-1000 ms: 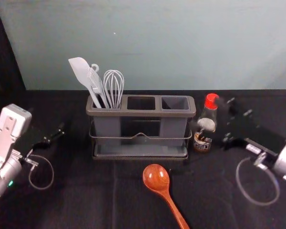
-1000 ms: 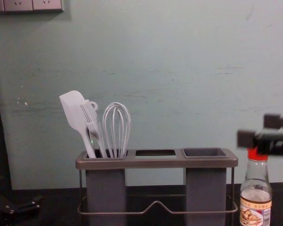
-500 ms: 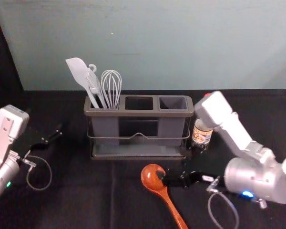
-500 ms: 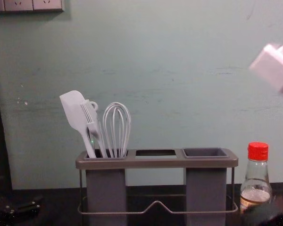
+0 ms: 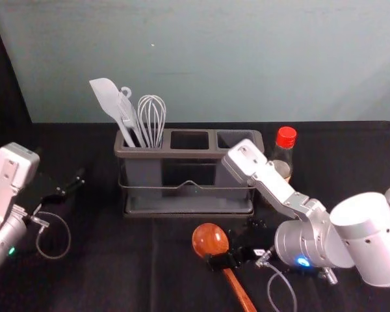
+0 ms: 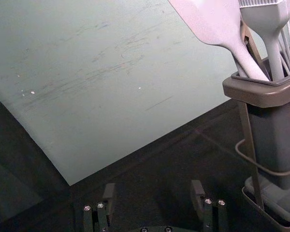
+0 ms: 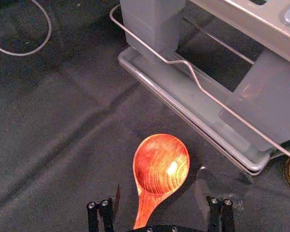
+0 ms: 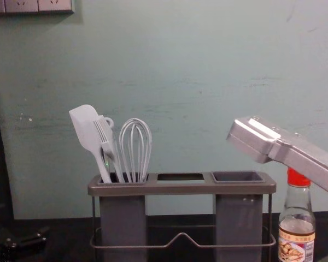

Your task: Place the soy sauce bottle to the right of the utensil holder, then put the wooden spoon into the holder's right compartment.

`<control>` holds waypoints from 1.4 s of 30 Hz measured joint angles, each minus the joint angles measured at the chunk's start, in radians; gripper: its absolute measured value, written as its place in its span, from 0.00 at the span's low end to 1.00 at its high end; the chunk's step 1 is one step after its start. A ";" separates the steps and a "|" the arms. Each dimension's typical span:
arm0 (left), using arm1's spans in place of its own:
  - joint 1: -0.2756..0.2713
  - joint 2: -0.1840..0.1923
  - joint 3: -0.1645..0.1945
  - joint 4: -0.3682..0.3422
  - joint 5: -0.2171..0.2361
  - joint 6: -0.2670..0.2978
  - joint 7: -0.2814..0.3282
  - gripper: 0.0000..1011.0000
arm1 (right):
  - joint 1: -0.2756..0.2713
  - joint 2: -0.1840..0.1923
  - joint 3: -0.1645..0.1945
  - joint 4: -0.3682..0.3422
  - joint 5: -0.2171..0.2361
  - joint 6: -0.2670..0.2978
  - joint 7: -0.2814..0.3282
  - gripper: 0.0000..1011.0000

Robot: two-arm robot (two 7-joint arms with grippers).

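Wide apart and gripping nothing, the jaws of your right gripper reach over the wooden spoon at the head view's lower centre. You have the soy sauce bottle upright at upper right, just beside the utensil holder; your left gripper idles mid-left, spread and holding nothing.

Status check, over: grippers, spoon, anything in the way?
Right gripper open, over wooden spoon. Left gripper parked at left, open. Spoon lying ungripped. Soy sauce bottle upright right of holder; nothing seen blocking spoon.
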 joint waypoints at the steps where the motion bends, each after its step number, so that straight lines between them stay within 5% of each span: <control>1: 0.000 0.000 0.000 0.000 0.000 0.000 0.000 1.00 | 0.003 -0.004 0.000 0.004 0.000 0.005 0.001 0.99; 23: 0.000 0.000 0.000 0.000 0.000 0.000 0.000 1.00 | 0.078 -0.138 -0.010 0.150 -0.068 0.070 -0.010 0.99; 42: 0.000 0.000 0.000 0.000 0.000 0.000 0.000 1.00 | 0.096 -0.176 -0.019 0.211 -0.115 0.057 0.010 0.99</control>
